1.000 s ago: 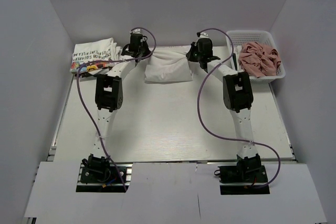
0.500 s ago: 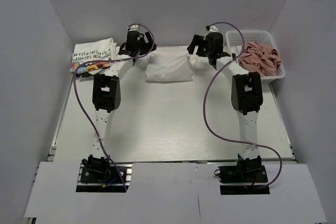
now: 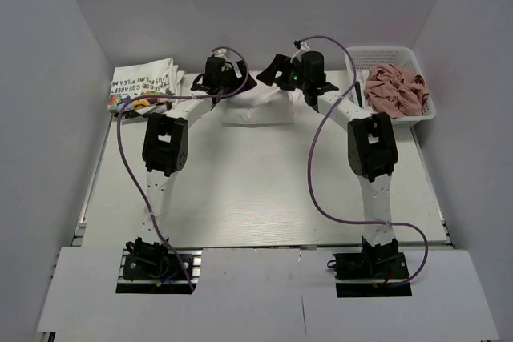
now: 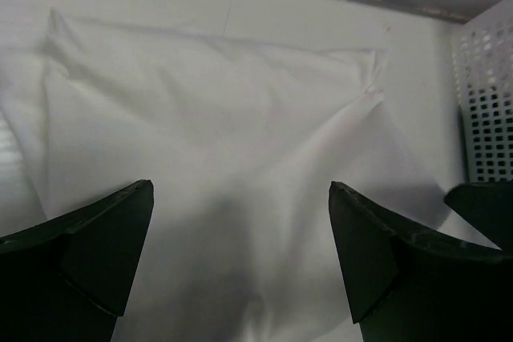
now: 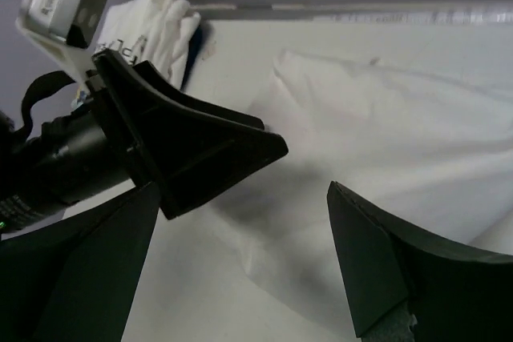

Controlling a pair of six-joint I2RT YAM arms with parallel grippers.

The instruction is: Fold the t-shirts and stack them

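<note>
Here the left jaws and right jaws hang spread, pinching nothing, nose to nose over the white t-shirt (image 4: 216, 110) at the tabletop's (image 3: 256, 190) 12 o'clock. Printed t-shirts (image 3: 143, 84) lie at 10 o'clock, a basket (image 3: 385, 55) holding a pink t-shirt (image 3: 395, 90) at 2.

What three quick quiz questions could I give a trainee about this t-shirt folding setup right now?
1. True or false: the pink t-shirt lies in the mesh basket.
2. The left hand and right hand both hover over: A white t-shirt, B printed t-shirt, C mesh basket?
3. Fill in: both hands' jaws stand ____.
Key: 1 true; 2 A; 3 open.
</note>
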